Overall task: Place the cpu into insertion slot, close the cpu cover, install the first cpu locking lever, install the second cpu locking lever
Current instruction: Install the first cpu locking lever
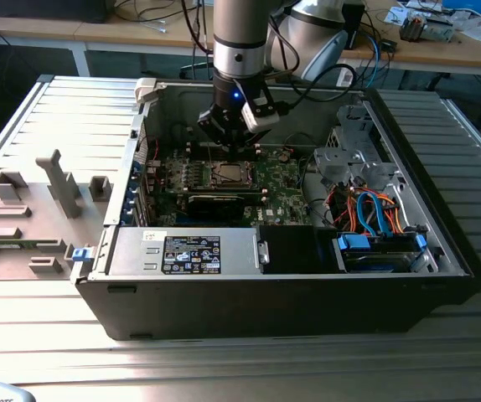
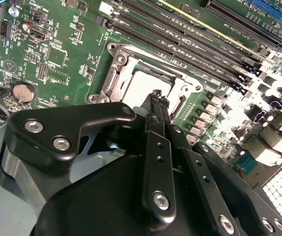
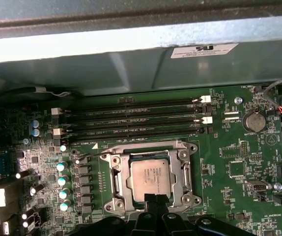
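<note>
The cpu lies in the insertion slot on the green motherboard, its silver-grey top showing. The cpu cover lies flat around it as a metal frame. My gripper hangs just above the socket's edge, fingertips pressed together with nothing seen between them. In the second wrist view the gripper points at the cpu inside the cover. In the exterior view the gripper is inside the open computer case, right over the insertion slot.
Long black memory slots run beside the socket, close to the case wall. A coin battery and capacitors stand nearby. The power supply, coloured cables and drive cage fill the case. Grey fixtures stand at the exterior view's left.
</note>
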Controlling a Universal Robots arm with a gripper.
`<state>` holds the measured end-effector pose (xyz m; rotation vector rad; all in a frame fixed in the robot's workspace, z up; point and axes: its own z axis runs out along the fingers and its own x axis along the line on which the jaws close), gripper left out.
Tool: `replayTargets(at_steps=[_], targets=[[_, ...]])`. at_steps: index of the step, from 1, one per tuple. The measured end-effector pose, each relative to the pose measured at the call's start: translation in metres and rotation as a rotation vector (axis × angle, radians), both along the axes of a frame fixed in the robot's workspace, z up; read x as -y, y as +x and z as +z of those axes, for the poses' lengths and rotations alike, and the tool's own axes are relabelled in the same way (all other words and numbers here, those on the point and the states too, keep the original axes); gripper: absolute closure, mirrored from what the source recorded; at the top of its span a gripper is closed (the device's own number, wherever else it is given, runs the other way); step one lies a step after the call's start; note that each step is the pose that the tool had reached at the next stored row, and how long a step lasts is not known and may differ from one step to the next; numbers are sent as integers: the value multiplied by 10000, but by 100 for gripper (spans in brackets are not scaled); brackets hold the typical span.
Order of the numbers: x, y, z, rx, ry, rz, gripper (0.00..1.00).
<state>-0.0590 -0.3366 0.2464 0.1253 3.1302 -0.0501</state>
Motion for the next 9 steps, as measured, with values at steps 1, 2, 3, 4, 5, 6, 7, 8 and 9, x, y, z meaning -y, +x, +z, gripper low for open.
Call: replayTargets(at_steps=[1,2,3,4,5,6,7,8,9], targets=[[0,-2,0,0,0,0,89],[0,-4,0,0,0,-1,89],[0,-6,0,1,0,-3,89],[0,-11,0,0,0,-2,89],[0,-16,0,0,-1,-1,89],[0,-21,0,1,0,0,89],[0,-24,0,0,0,-1,89],[0,-26,0,0,0,1,89],[0,-44,0,0,0,-1,89]])
